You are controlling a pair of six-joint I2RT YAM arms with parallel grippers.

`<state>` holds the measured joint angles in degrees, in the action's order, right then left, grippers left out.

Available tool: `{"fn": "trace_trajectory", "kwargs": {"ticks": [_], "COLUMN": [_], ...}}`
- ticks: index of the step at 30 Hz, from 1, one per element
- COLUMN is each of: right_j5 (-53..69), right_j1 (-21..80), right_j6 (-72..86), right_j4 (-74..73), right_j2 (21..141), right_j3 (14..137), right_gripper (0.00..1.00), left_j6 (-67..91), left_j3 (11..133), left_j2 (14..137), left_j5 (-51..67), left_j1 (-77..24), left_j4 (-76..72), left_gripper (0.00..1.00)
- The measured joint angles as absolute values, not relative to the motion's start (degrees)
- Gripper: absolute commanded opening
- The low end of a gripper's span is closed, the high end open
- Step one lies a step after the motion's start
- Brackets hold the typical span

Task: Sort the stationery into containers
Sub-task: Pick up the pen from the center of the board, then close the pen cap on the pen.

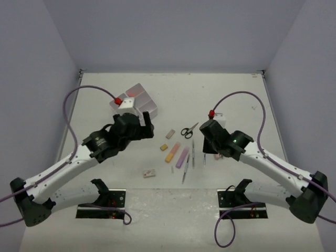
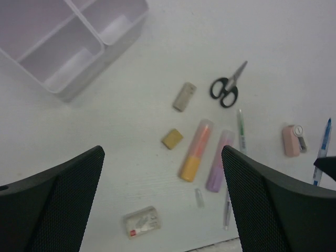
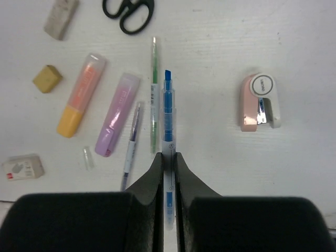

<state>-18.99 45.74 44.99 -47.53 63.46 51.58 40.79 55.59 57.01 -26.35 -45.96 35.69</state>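
Observation:
My right gripper (image 3: 168, 160) is shut on a blue pen (image 3: 168, 110), held just right of the other stationery; in the top view the gripper (image 1: 205, 149) has the pen (image 1: 204, 158) under it. On the table lie black scissors (image 3: 128, 10), a green pen (image 3: 154, 94), a purple pen (image 3: 130, 144), a pink-purple highlighter (image 3: 117, 114), an orange highlighter (image 3: 81, 94), beige erasers (image 3: 47, 79), a white eraser (image 3: 22, 167) and a pink piece (image 3: 260, 102). My left gripper (image 2: 163, 205) is open and empty, high over the items, near the white bins (image 2: 73, 37). In the top view it (image 1: 146, 125) partly hides the bins (image 1: 137, 100).
A small clear cap (image 3: 87, 156) lies beside the purple highlighter. The table's near edge (image 2: 220, 247) runs just below the white eraser (image 2: 142, 221). Grey walls enclose the table on three sides.

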Motion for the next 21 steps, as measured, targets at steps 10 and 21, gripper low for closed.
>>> {"fn": "trace_trajectory", "kwargs": {"ticks": [10, 21], "right_j5": [-24.8, -25.9], "right_j1": [45.7, 45.7], "right_j6": [44.4, 44.0], "right_j4": [-54.2, -55.4], "right_j2": [50.5, 49.4], "right_j3": [53.1, 50.9], "right_gripper": [0.00, 0.00], "left_j6": [63.2, 73.9], "left_j3": [59.1, 62.8], "left_j2": [82.7, 92.3], "left_j5": [-35.5, -37.7], "left_j1": [-67.9, -73.1], "left_j4": [36.8, 39.9], "left_gripper": [0.69, 0.42]}}
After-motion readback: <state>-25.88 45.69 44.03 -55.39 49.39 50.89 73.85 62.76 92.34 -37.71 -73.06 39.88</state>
